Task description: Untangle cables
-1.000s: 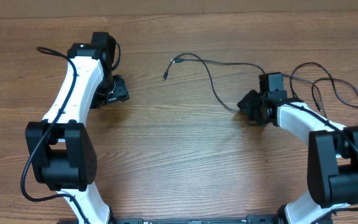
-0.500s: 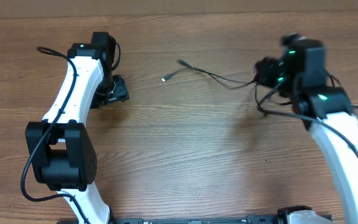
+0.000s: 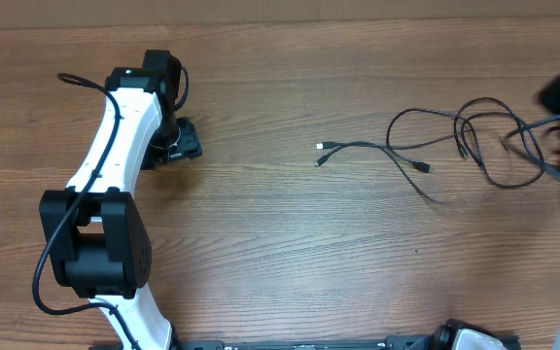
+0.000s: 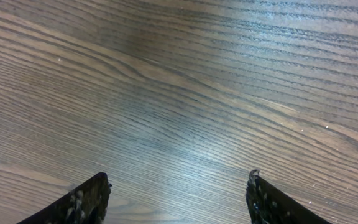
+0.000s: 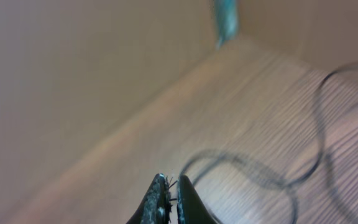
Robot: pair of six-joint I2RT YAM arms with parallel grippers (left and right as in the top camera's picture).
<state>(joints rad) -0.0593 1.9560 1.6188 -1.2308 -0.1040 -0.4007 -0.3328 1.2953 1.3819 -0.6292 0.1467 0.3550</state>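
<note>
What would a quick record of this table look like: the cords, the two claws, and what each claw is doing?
surface: wooden table
cords: thin, black, lying loose on the right half of the table, small plug ends pointing toward the middle
tangle: loops cross one another, not yet separated
left gripper: open, over bare wood, far from the cords, holding nothing
right gripper: shut, at the table's right edge; one cord runs up toward it, but blur hides whether it is pinched
</note>
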